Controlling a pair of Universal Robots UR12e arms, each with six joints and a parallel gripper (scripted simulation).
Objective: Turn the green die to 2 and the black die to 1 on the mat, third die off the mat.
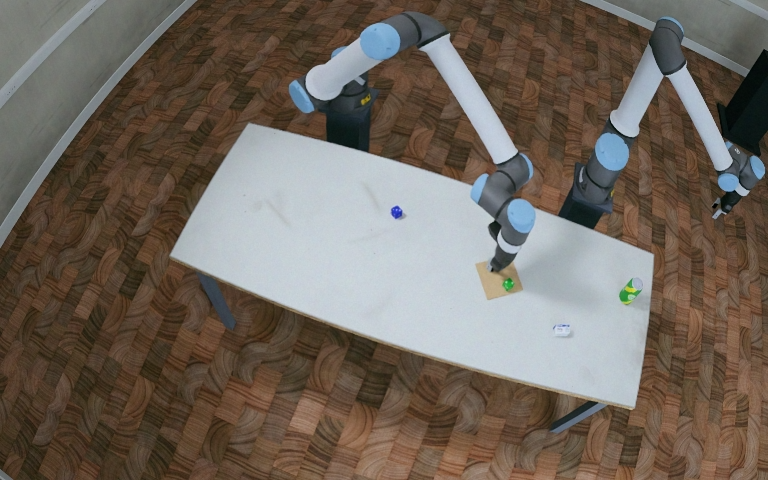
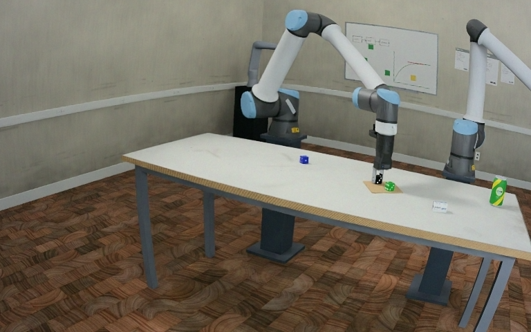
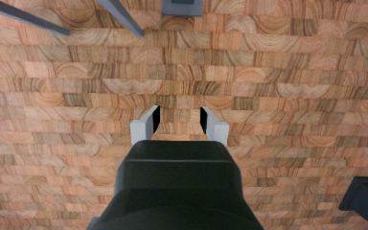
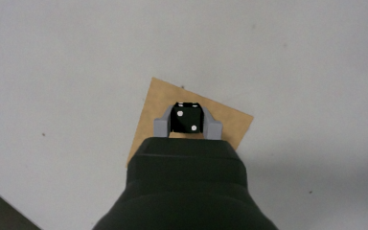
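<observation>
black die (image 2: pixel 378 178) (image 4: pixel 187 119) grasped by right gripper (image 1: pixel 491 267) (image 2: pixel 377 180) (image 4: pixel 187 114), green die (image 1: pixel 508 284) (image 2: pixel 389 186) on mat (image 1: pixel 489 288) (image 2: pixel 373 188) (image 4: pixel 160 96), left gripper (image 1: pixel 717 209) (image 3: pixel 180 120) open

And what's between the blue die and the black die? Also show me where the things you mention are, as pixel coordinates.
Nothing, just bare tabletop and a bit of mat, between the blue die (image 1: pixel 396 212) (image 2: pixel 303 159) and the black die (image 2: pixel 378 179) (image 4: pixel 187 118) in the exterior view.
</observation>
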